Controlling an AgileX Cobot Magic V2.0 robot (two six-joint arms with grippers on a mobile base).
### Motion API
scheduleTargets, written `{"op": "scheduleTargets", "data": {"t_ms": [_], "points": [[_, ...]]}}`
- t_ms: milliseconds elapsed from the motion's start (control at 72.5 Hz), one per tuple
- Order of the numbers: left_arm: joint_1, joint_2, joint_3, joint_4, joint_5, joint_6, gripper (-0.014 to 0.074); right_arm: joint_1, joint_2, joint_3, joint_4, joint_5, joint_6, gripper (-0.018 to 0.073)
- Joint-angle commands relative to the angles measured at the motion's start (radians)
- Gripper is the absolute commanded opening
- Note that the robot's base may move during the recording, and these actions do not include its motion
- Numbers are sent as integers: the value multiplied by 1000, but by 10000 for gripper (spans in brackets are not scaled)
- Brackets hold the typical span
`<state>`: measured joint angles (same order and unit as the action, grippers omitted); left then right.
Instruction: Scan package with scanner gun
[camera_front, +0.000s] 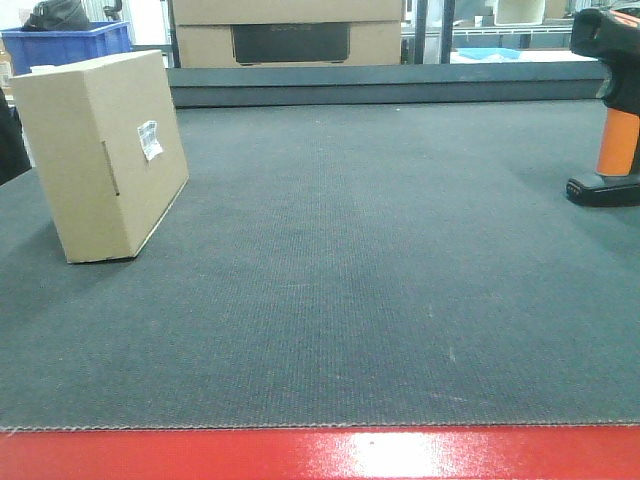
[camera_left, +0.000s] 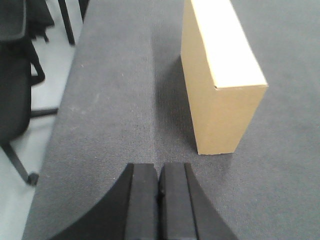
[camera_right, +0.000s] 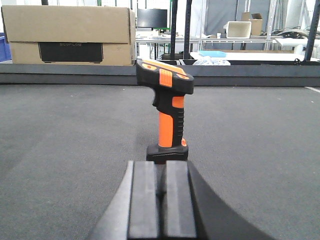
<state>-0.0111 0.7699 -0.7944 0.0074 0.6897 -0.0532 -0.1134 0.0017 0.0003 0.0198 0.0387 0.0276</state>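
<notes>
On the dark grey mat (camera_front: 350, 280), with brown cartons (camera_right: 67, 25) beyond its far edge, lettering on the cartons' dark panel reads ECOFLOW. The package (camera_front: 90, 150) stands on edge at left, ahead and to the right of the left gripper (camera_left: 159, 170), apart from it; that gripper's fingers are pressed together. The scanner gun (camera_right: 167, 115) stands upright on its base just beyond the right gripper (camera_right: 160, 167), likewise closed on nothing; the front view crops its head. The barcode label (camera_front: 149, 139) on the package has illegible print.
</notes>
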Motion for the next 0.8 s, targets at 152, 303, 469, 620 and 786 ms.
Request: {"op": "scheduleTargets", "data": {"t_ms": [152,303,469,620,786], "points": [[-20,230,-207,-92,89,-4,-111,-2,-2,0,-8,-17,-3,-168],[-84,419,-387,-27,140,-116,-111,-2,-2,0,-8,-17,-3,-168],[-169,619,-604,92,209,-214,-111,-2,-2,0,-8,-17,-3,-168],[-177,752,-755,32,253,-221,-111,-2,-2,0,-8,-17,-3,-168],[-193,836,-830,57,265,-221,-43,-2,-2,0,-8,-17,-3,-168]]}}
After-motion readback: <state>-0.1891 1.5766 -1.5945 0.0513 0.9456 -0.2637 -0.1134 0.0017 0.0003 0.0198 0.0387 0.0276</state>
